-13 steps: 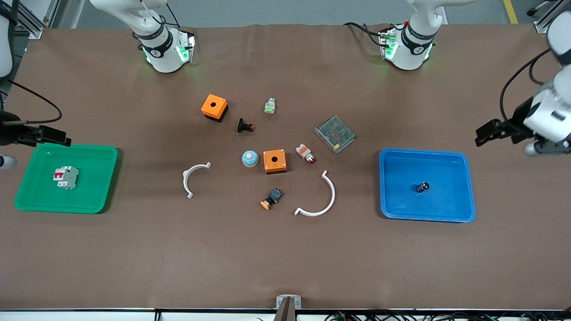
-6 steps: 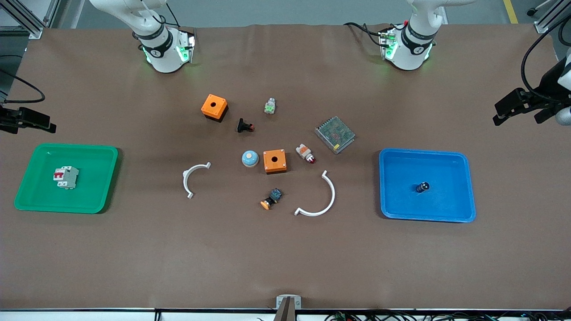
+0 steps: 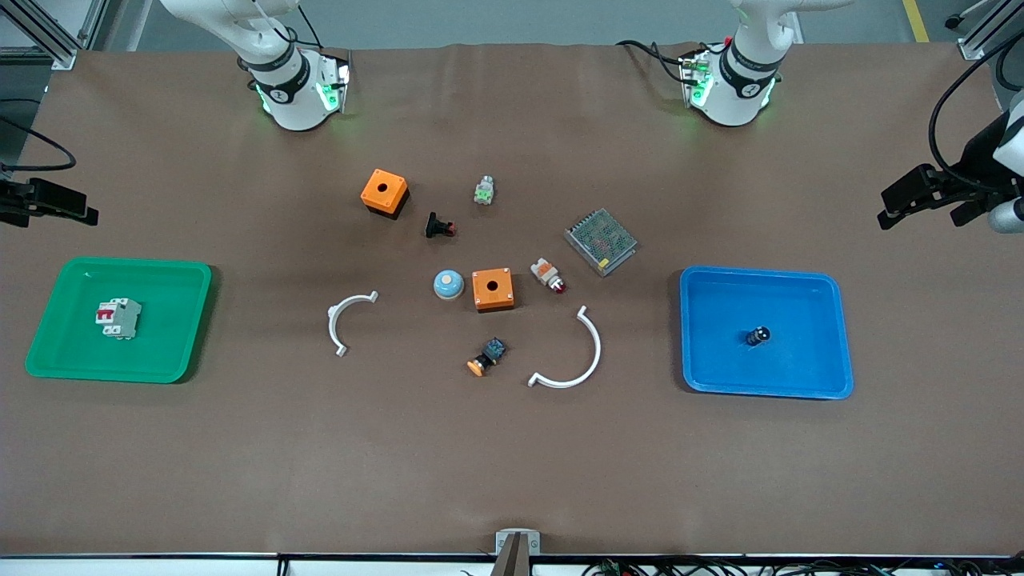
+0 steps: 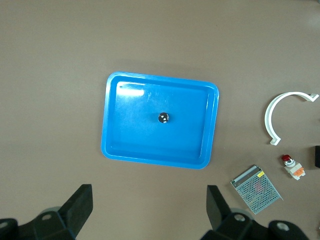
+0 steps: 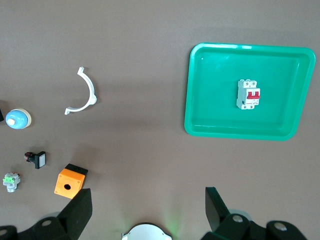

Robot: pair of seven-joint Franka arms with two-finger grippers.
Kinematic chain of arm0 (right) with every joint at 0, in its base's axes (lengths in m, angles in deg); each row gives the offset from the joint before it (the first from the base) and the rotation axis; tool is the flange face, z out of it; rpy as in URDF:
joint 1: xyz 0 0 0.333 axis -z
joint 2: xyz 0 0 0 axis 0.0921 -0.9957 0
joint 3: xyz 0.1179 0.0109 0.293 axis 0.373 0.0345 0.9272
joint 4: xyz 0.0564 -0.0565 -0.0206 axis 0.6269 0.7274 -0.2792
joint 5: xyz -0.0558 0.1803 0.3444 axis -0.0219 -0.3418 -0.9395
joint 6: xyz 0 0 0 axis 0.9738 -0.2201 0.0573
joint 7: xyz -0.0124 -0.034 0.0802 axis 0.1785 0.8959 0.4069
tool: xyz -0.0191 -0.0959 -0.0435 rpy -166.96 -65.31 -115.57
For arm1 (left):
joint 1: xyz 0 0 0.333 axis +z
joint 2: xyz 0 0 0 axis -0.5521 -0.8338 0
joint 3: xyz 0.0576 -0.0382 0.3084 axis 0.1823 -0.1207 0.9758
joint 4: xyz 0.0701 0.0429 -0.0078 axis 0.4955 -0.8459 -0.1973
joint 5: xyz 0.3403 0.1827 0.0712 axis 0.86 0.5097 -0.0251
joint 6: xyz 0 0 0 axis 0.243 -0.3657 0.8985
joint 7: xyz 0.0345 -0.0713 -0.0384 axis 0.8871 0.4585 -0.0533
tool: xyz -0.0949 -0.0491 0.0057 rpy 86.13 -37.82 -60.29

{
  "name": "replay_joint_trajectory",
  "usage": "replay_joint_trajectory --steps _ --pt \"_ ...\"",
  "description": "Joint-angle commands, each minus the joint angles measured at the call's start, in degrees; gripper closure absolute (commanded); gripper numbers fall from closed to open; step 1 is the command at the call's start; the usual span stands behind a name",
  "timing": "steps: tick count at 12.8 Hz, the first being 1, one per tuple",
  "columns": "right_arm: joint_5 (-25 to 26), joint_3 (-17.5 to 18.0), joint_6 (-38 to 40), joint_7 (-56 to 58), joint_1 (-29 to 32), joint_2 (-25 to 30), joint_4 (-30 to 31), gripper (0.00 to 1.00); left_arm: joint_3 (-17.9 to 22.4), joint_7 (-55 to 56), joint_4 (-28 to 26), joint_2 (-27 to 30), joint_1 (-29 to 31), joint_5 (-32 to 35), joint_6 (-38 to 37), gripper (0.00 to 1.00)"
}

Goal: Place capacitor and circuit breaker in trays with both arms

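Note:
The capacitor, a tiny black cylinder, stands in the blue tray at the left arm's end of the table; it also shows in the left wrist view, in the tray. The circuit breaker, white-grey with red levers, lies in the green tray at the right arm's end; it also shows in the right wrist view. My left gripper hangs open and empty high over bare table beside the blue tray. My right gripper hangs open and empty beside the green tray.
Mid-table lie two orange boxes, a black push-button, a blue dome, a metal mesh unit, a white-and-orange part, an orange-capped button, a green-and-white part and two white arcs.
Both grippers have drawn away from their trays toward the robots' bases and the table ends; over the last half second they barely shifted. The capacitor and circuit breaker have not moved.

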Motion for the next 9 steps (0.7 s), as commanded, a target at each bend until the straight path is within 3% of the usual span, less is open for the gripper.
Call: replay_joint_trajectory --steps 1,3,9 --pt "0.7 2.6 1.2 -2.3 1.8 2.0 -0.4 0.0 -0.3 0.0 1.5 -0.6 0.4 -0.8 -1.4 0.0" --pt "1.1 9.8 1.0 -9.8 5.6 3.5 0.0 0.0 -0.3 -0.2 1.5 -0.6 0.4 -0.8 -1.4 0.0" --pt "-0.2 9.8 1.1 -12.5 4.4 5.8 1.9 0.0 -0.4 0.1 1.4 -0.6 0.1 -0.3 -1.6 0.0"
